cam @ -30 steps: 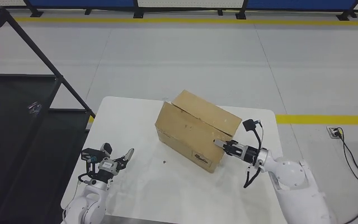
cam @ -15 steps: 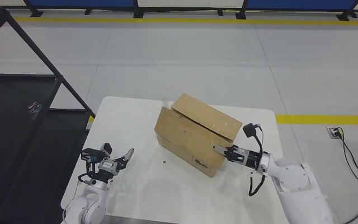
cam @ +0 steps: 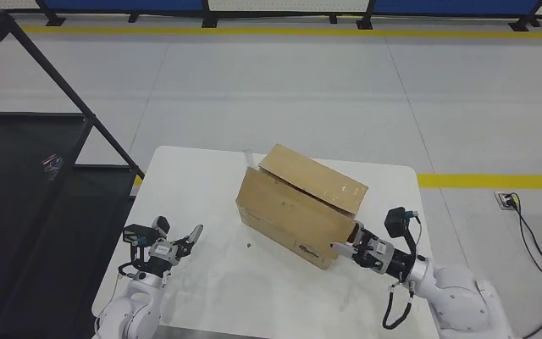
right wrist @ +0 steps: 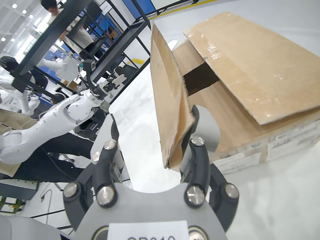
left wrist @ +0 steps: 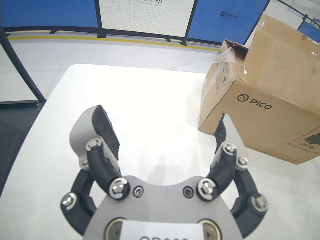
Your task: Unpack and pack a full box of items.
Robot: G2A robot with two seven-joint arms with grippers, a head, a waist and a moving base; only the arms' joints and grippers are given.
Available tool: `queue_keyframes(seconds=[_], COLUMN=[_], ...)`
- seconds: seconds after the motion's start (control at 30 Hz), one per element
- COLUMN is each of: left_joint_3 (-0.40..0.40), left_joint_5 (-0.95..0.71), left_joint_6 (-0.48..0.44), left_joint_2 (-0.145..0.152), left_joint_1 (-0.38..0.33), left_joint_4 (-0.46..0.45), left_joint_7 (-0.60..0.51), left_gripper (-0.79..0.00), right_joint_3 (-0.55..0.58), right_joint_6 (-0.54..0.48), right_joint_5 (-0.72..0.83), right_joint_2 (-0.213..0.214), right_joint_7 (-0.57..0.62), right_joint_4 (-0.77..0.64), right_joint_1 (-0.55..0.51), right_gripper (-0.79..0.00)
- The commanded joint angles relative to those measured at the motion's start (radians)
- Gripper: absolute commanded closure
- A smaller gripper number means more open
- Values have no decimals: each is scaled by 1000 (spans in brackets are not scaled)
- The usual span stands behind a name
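The white tabletop (cam: pixel 195 182) carries the one thing that matters here — the cardboard box (cam: pixel 288 212), sitting skewed near its middle with the top flaps partly lifted and a dark gap showing under them. I judge the job to be at the opening step.

The long front flap (right wrist: pixel 170 93) stands on edge at the box corner nearest my right arm. The right gripper (right wrist: pixel 156 114) sits at that corner with the flap between its jaws. The flap leans on one finger, but bare tabletop shows between it and the other finger. So I read the gripper as partly open and not clamped on anything.

If I pull like this, the flap may simply slip out. If the one finger hooks it instead, the whole box could swing or slide rather than open. The flap's lower edge looks frayed and split, so a hard tug could tear it.

The left gripper (left wrist: pixel 160 116) is spread wide and empty. It is well apart from the box on the opposite side, so nothing braces the box against a pull.

Loose clear tape (left wrist: pixel 225 54) hangs at the box's far corner and could snag a flap. A dark speck (cam: pixel 248 245) lies near the box's front face — too small to identify, though a sliding box could ride over it.
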Motion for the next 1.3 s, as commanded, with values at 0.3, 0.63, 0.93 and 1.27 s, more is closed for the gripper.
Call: queue_keyframes(seconds=[0.3, 0.63, 0.93, 1.27], left_joint_3=[0, 0, 0, 0], left_joint_5=[0, 0, 0, 0], left_joint_6=[0, 0, 0, 0], left_joint_2=[0, 0, 0, 0], left_joint_1=[0, 0, 0, 0], left_joint_4=[0, 0, 0, 0], left_joint_7=[0, 0, 0, 0], left_gripper=[-785, -785, -785, -785], right_joint_3=[-77, -168, -134, -116], right_joint_6=[229, 387, 343, 381], right_joint_5=[-417, -491, -382, -346], right_joint_2=[-1, -12, -6, -2], right_joint_7=[-117, -133, -106, -134], right_joint_4=[-94, -3, 104, 169], right_joint_1=[-114, -19, 64, 109], right_gripper=[-785, -785, -785, -785])
